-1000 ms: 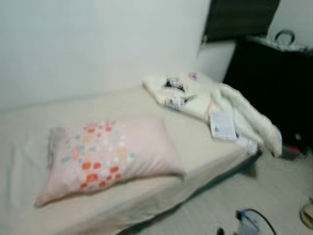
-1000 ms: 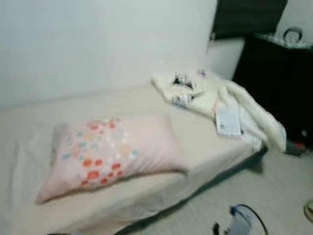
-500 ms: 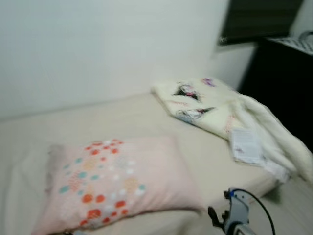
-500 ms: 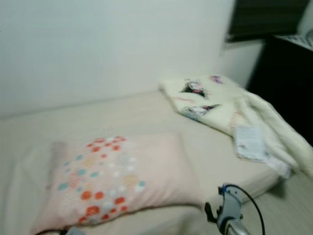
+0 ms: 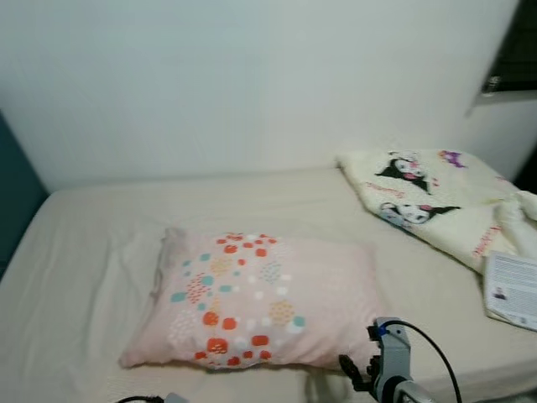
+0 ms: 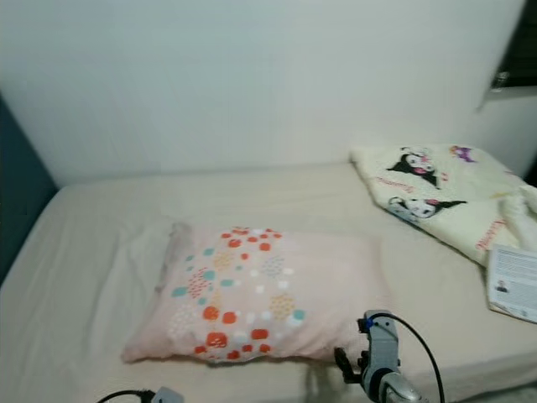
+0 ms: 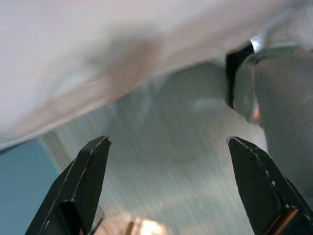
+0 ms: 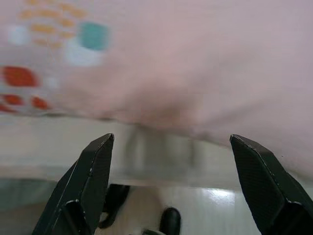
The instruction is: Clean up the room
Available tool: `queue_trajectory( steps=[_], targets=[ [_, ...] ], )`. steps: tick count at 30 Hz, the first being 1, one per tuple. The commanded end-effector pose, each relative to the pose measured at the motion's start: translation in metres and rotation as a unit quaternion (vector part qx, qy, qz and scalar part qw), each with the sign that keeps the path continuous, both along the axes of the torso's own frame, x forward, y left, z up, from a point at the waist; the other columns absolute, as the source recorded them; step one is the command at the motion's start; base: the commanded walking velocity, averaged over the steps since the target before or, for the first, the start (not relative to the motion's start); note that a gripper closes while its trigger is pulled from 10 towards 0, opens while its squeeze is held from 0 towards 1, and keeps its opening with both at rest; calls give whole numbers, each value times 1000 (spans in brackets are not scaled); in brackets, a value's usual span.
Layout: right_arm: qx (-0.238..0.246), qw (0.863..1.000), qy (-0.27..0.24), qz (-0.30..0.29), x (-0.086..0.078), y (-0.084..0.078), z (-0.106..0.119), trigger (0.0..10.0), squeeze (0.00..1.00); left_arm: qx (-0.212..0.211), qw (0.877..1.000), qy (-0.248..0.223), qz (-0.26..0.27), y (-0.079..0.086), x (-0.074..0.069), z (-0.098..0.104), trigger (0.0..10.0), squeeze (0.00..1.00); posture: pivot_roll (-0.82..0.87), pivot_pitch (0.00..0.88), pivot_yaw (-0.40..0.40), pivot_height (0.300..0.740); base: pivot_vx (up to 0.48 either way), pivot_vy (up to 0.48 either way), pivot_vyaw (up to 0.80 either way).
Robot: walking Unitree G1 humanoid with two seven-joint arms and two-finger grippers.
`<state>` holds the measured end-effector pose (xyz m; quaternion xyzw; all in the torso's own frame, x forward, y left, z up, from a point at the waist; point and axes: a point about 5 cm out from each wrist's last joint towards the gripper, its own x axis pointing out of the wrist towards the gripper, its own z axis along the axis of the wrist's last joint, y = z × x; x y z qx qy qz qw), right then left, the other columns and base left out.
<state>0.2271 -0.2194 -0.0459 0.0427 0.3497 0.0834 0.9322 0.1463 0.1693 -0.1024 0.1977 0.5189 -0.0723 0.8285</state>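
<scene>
As both hands gape wide, the right hand point(image 8: 168, 186) nears the pillow point(image 5: 260, 298) on the bed point(image 5: 75, 277), a grasp likely next, blanket point(image 5: 436, 201) at two o'clock.

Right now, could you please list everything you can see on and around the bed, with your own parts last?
bed: one, beige sheet, against the white wall.
pillow: one, pale pink with orange, teal and white spots, lying mid-bed near the front edge.
blanket: one, cream with cartoon prints, bunched at the bed's right end.
book: one, white, beside the blanket.
right gripper: black fingers open, facing the pillow's edge.
left gripper: black fingers open, low beside the bed.
</scene>
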Motion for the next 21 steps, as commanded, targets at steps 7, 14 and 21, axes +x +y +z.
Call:
queue_trajectory(
  steps=[7,14,21],
  targets=[
    [17,1000,-4,24,1,12,-1,10000,0,11,1000,-3,-4,10,13,5,10000,0,-58,0,-35,740,0,0,751],
    [-1,1000,6,-16,0,6,-3,10000,0,9,1000,5,22,25,5,4,10000,0,-57,0,-31,740,0,0,621],
    [-42,996,30,-77,-7,-5,-8,10000,0,30,998,29,36,62,-25,2,10000,0,-52,0,-27,740,-463,0,0]
  ],
)
